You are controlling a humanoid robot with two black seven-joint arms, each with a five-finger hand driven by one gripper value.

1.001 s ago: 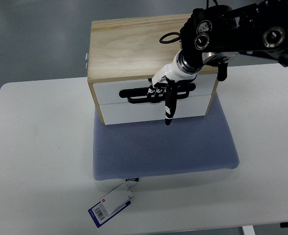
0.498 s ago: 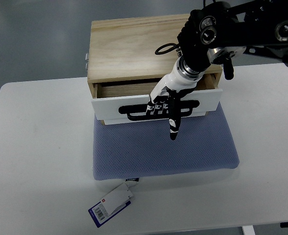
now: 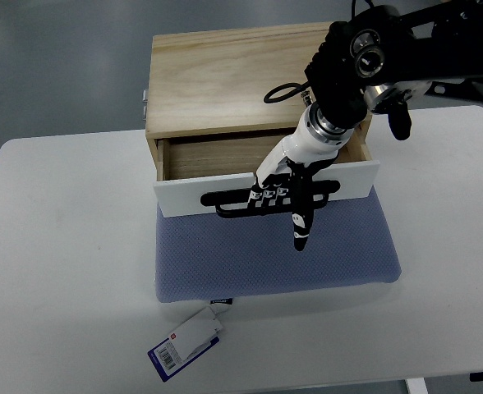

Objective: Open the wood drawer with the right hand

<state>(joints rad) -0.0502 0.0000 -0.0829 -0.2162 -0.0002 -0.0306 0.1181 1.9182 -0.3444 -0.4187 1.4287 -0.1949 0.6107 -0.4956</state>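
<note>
A light wooden drawer box [image 3: 225,78] stands at the back of the white table on a blue-grey mat [image 3: 274,254]. Its upper drawer [image 3: 184,195] has a white front with a black handle [image 3: 229,199] and is pulled out, showing a bare wooden inside [image 3: 217,156]. My right hand [image 3: 284,197] reaches in from the upper right, its fingers hooked over the handle, one black finger pointing down past the drawer front. The lower drawer is hidden beneath the open one. No left hand shows.
A white and blue barcode tag [image 3: 186,342] hangs from the mat's front edge. The white table [image 3: 61,263] spreads to the left, right and front. Grey floor lies beyond the table's far edge.
The upper drawer has slid out toward me, from shut to well open, with my right hand drawing back on its handle.
</note>
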